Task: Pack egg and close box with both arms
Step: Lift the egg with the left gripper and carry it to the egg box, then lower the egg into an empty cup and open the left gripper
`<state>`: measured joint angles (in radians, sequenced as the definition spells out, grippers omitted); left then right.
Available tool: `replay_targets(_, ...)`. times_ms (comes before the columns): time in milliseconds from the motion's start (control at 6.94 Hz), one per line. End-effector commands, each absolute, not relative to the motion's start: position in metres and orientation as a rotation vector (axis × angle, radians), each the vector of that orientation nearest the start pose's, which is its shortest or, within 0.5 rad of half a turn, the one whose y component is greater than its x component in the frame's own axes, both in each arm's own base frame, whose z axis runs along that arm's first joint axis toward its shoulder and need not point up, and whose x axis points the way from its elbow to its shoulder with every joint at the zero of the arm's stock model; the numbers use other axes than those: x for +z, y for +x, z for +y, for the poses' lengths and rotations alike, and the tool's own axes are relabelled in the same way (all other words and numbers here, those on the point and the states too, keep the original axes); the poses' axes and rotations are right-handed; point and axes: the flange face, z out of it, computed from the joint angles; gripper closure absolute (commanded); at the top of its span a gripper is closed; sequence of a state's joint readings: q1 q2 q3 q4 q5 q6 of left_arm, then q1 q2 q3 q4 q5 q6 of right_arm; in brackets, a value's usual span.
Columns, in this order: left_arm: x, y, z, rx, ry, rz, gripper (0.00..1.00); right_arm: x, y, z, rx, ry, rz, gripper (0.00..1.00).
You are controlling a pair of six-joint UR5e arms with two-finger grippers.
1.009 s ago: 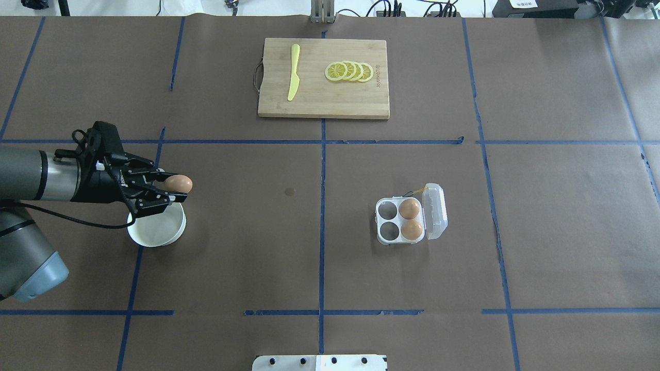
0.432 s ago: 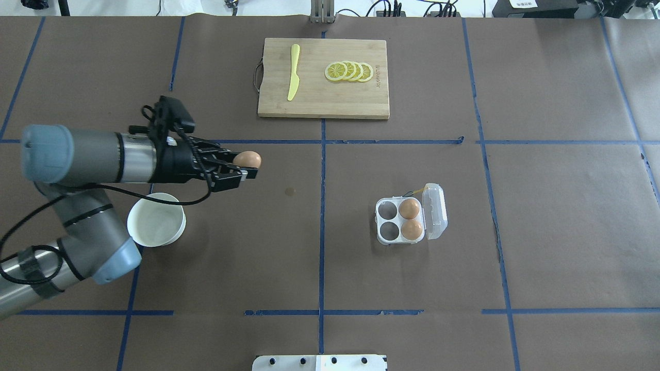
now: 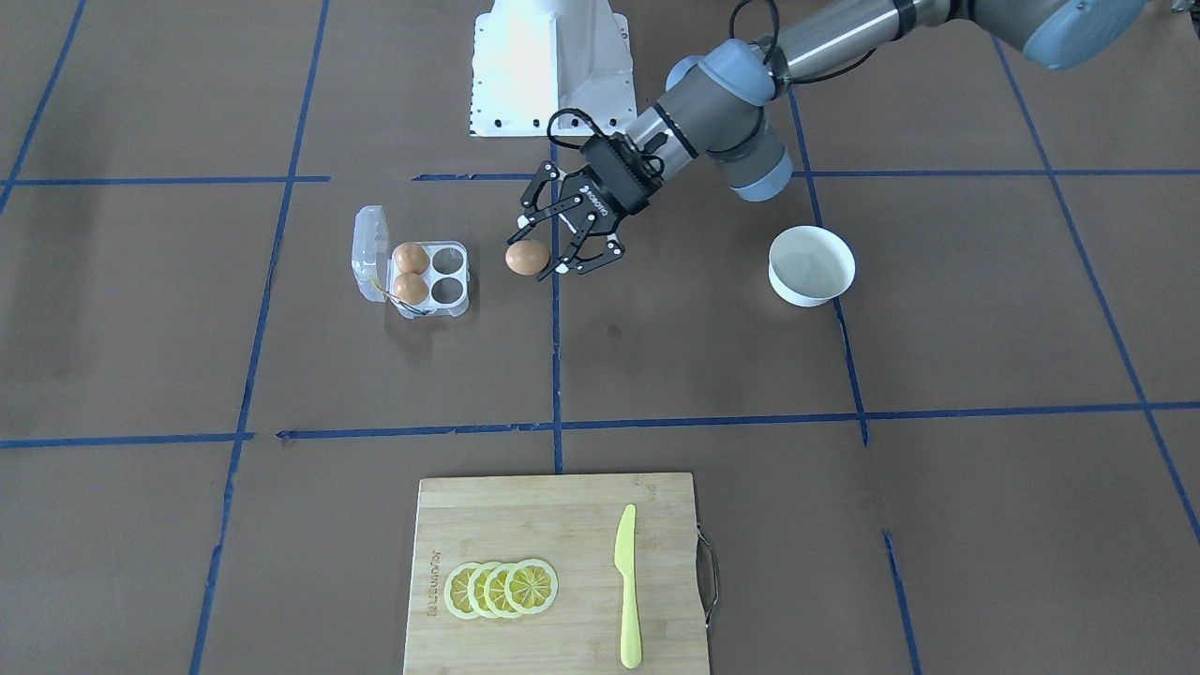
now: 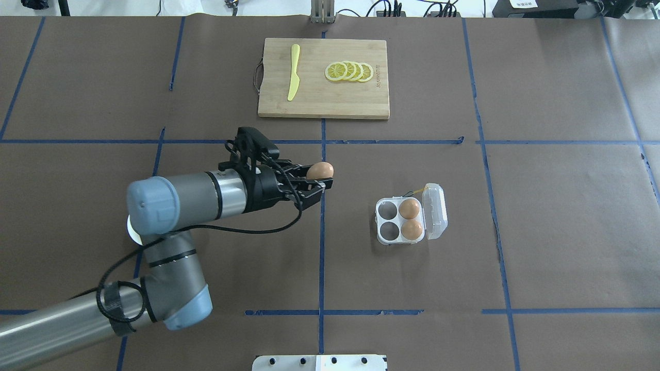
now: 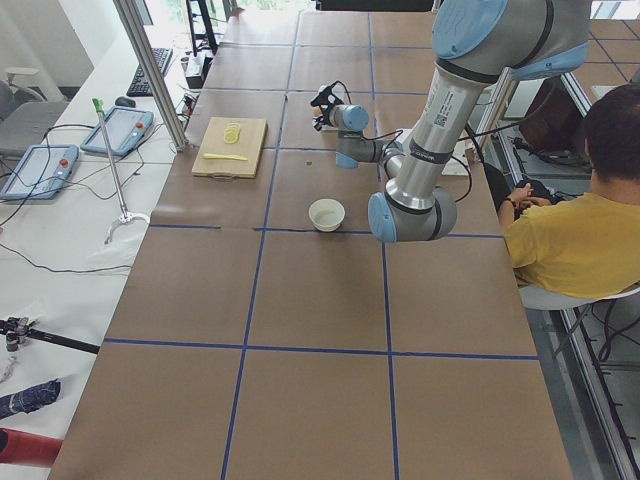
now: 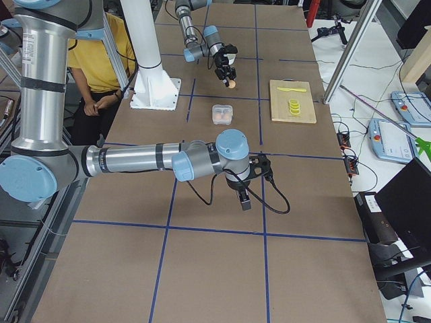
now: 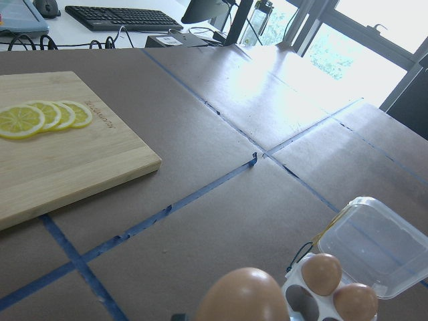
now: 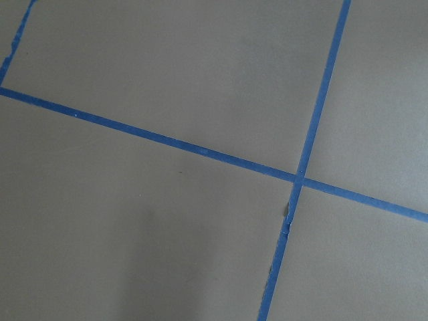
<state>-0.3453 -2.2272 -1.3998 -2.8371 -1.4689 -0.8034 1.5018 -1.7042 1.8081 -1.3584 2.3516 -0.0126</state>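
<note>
A wide table (image 4: 567, 232) covered in brown paper and crossed by blue tape lines is filling the overhead view. The grey-silver tubular left arm (image 4: 180, 198) with light-blue joint caps is spanning that view from the lower left to mid-frame. The matching right arm (image 6: 135, 159) is spanning the foreground of the right-side view, its black right gripper (image 6: 242, 197) hanging over bare paper; I cannot tell whether those fingers are apart or together. A rectangular wooden cutting board (image 4: 330, 100) is lying at top centre. The small clear plastic four-cup box (image 4: 388, 221) is resting right of centre, its hinged lid (image 4: 436, 212) standing open on its right side, with two brown eggs (image 4: 409, 208) sitting in the right-hand cups. A round white bowl (image 3: 812, 292) is sitting right of centre in the front-facing view. A yellow plastic knife (image 4: 293, 77) and overlapping yellow lemon slices (image 4: 349, 71) are lying on the board. The black multi-link left gripper (image 4: 319, 176) is clamping a small smooth orange-brown egg (image 4: 320, 169) above the central vertical tape line, left of the box and apart from it
</note>
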Motion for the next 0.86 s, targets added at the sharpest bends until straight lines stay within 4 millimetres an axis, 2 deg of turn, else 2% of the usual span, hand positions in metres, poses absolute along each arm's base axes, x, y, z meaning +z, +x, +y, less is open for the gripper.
replay_targets(0, 0.169, 0.656, -0.347, 0.210, 0.972, 1.447, 0.86, 0.580, 0.032, -0.454, -0.203, 0.279, -0.783, 0.00)
replay_targets(288, 0.173, 0.678, -0.336, 0.230, 0.947, 1.434, 0.81, 0.581, 0.033, -0.454, -0.201, 0.278, -0.781, 0.00)
replay_targets(432, 0.175, 0.679, -0.335, 0.232, 0.943, 1.431, 0.75, 0.581, 0.033, -0.454, -0.201, 0.278, -0.781, 0.00)
replay_targets(577, 0.174, 0.681, -0.332, 0.236, 0.940, 1.433, 0.69, 0.580, 0.033, -0.454, -0.200, 0.279, -0.781, 0.00)
replay_targets(721, 0.174, 0.682, -0.330, 0.238, 0.939, 1.436, 0.54, 0.581, 0.032, -0.454, -0.202, 0.278, -0.781, 0.00)
